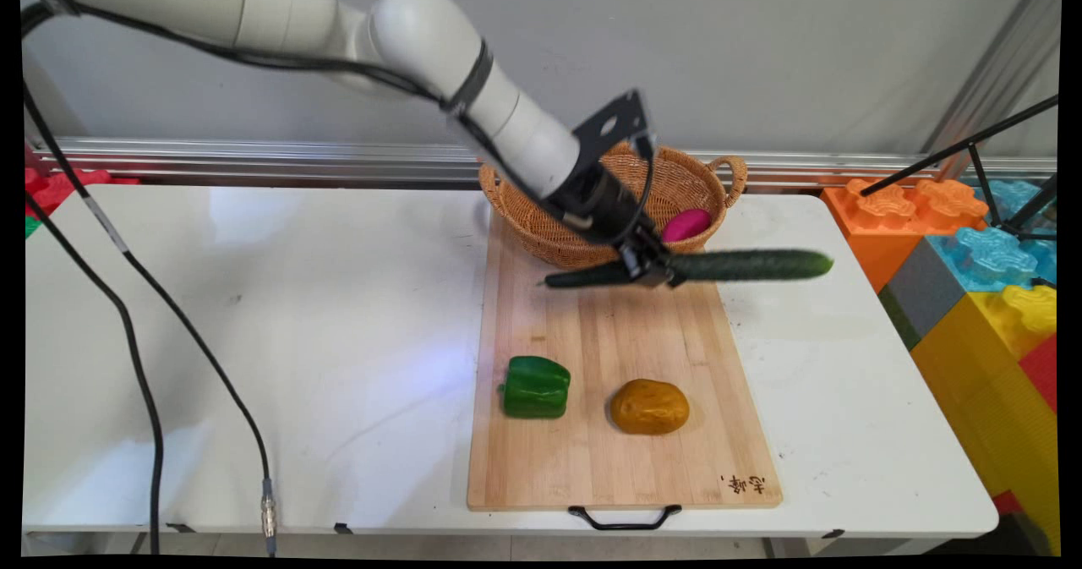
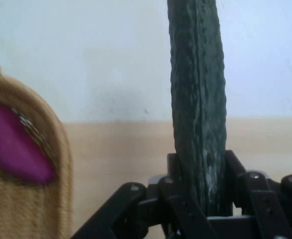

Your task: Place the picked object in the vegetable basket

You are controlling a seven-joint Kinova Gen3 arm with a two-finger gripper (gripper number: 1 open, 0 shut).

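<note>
The claw [image 1: 651, 271] grips a cucumber [image 1: 744, 265] near its middle, holding it level above the cutting board [image 1: 592, 459], just in front of the wicker basket [image 1: 676, 182] with a magenta piece [image 1: 685, 225] inside.

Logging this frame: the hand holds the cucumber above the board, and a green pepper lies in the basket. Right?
Not quite. The hand does hold the cucumber, but the main view shows the green pepper on the cutting board; the basket holds a magenta item.
</note>
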